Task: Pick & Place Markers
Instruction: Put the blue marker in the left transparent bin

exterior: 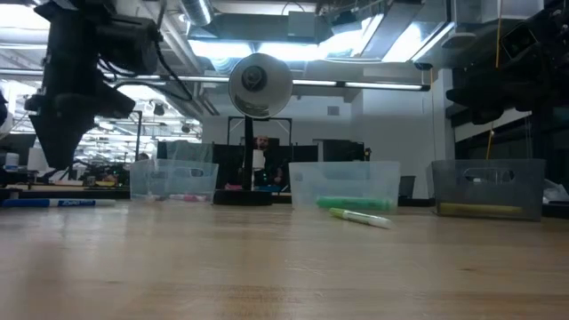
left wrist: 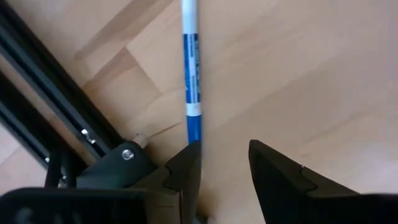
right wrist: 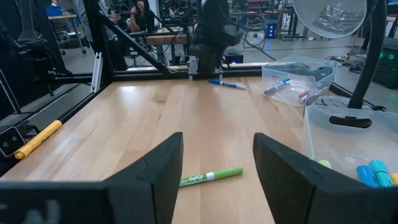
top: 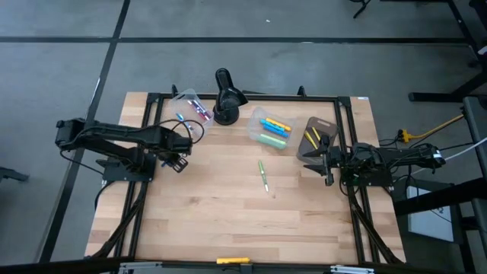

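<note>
A blue marker (left wrist: 191, 74) lies flat on the wood near the table's left side (exterior: 58, 203), (right wrist: 227, 84). My left gripper (left wrist: 224, 149) hovers over its near end, open, with one finger next to the barrel; the low view shows the gripper (exterior: 59, 158) above the table. A green marker (top: 263, 176) lies alone mid-table (exterior: 360, 216), (right wrist: 211, 177). My right gripper (right wrist: 217, 143) is open and level near the right edge (top: 327, 164), pointing across the table with the green marker ahead of it. More markers lie in the tubs.
Three clear tubs stand along the far side: one at the left (top: 194, 106) with pink and blue markers, a middle one (top: 272, 129) with yellow, cyan and green ones, and a greyer one (top: 318, 138) beside my right gripper. A black desk lamp (top: 226, 95) stands between them. A yellow marker (top: 233, 260) lies on the near frame.
</note>
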Robot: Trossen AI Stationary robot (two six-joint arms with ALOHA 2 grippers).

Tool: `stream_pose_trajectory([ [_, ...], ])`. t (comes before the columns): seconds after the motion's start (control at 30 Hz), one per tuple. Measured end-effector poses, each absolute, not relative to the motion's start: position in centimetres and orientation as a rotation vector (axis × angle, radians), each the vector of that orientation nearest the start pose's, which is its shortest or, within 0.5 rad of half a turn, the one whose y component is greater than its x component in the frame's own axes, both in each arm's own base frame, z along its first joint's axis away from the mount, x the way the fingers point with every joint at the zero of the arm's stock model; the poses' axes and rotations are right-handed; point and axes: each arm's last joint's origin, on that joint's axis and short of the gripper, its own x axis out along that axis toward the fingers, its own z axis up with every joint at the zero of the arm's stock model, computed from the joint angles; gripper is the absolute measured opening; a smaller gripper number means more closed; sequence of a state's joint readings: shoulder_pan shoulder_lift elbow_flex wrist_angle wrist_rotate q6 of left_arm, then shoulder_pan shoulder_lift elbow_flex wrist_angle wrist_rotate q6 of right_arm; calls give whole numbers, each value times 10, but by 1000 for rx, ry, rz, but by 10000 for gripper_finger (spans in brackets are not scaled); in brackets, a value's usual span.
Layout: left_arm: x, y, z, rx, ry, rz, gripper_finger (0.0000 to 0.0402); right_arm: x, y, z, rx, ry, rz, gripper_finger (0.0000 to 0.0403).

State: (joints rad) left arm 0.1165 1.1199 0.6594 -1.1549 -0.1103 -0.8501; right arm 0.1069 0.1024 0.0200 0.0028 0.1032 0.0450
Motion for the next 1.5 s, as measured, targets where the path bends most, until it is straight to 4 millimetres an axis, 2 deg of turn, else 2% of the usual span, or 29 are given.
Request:
stream_pose_trajectory([
  [0.3, 157, 23, 169, -553, 1563, 940, 125, 102, 8, 162, 37, 79, 2, 194],
  [0.43, 162, 25, 161, -497, 1612, 929, 125, 102, 8, 162, 36, 80, 2, 194],
  [0.7, 170, 32, 152, -517, 1617, 877, 125, 102, 8, 163, 37, 79, 2, 194],
  [1.03, 166, 45, 151, -556, 1617, 918, 125, 102, 8, 162, 37, 79, 2, 194],
  [1.3, 144, 46, 124, -658, 1659, 851, 125, 102, 8, 162, 37, 80, 2, 194],
  [1.5, 141, 48, 127, -670, 1628, 830, 124, 102, 8, 162, 36, 80, 2, 194],
])
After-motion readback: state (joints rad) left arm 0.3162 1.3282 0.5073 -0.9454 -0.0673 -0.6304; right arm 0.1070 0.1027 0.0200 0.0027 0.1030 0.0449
